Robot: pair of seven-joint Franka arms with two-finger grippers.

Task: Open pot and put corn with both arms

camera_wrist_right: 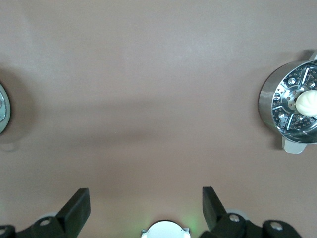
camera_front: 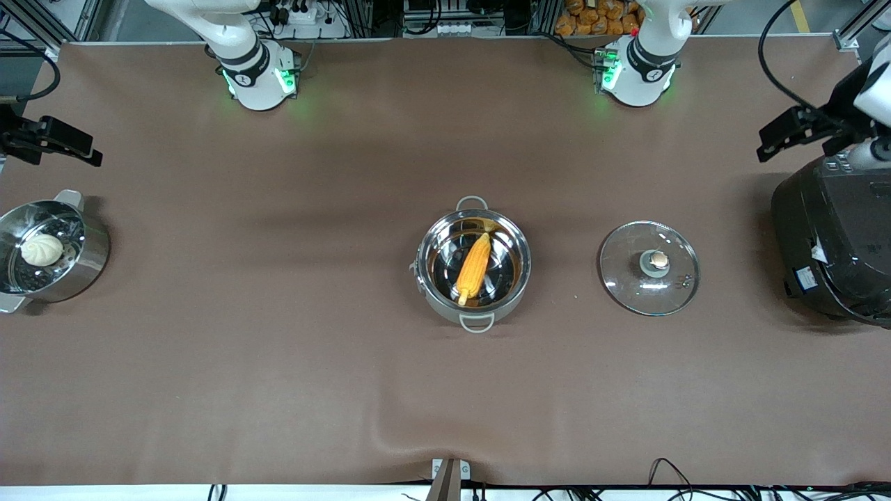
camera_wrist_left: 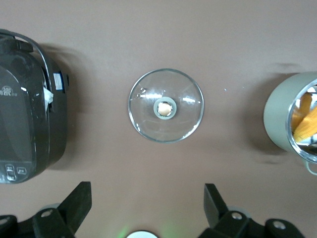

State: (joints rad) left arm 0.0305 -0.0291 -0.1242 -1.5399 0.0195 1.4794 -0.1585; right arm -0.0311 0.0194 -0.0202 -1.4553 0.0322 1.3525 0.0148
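The pot [camera_front: 474, 264] is standing uncovered at mid-table, and the corn [camera_front: 474, 268] is lying inside it, slanted across the bottom with its pale stalk end toward the front camera. The glass lid [camera_front: 649, 268] is resting flat on the cloth, knob up, beside the pot toward the left arm's end of the table, between the pot and the black cooker [camera_front: 835, 243].

Both goals are being judged as met: the pot is open and the corn is in it. The step in hand is therefore read as retreat and hold.

The left gripper [camera_wrist_left: 147, 208] is being held high over the cloth near the lid, jaws spread wide and empty. The right gripper [camera_wrist_right: 146, 210] is being held over bare cloth toward the right arm's end, jaws likewise spread and empty, with the steamer pot [camera_wrist_right: 290, 104] and its white bun [camera_wrist_right: 307, 102] in its view.

To finish well, both arms are best being kept high and clear, so that neither the lid nor the cooker is being clipped.
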